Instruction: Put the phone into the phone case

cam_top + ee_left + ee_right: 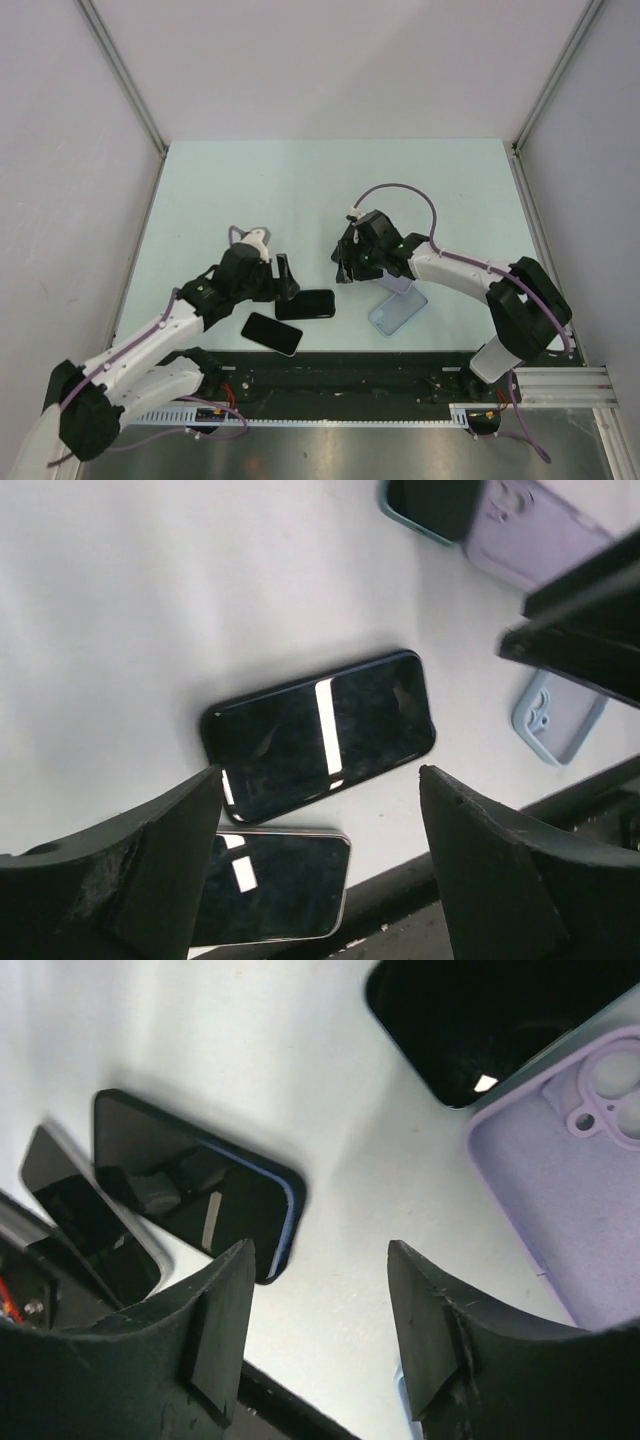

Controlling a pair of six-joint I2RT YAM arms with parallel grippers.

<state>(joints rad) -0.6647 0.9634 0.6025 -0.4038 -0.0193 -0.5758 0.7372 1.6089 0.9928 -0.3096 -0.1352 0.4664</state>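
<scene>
A dark phone lies flat on the table, and a second dark phone with a silver edge lies just nearer. A lilac case and a light blue case lie to the right. My left gripper is open and empty, hovering over the first phone; the second phone shows below it. My right gripper is open and empty, above bare table between the first phone and the lilac case.
A third dark phone with a teal edge lies beside the lilac case, also in the right wrist view. The light blue case is near the black front rail. White walls enclose the table.
</scene>
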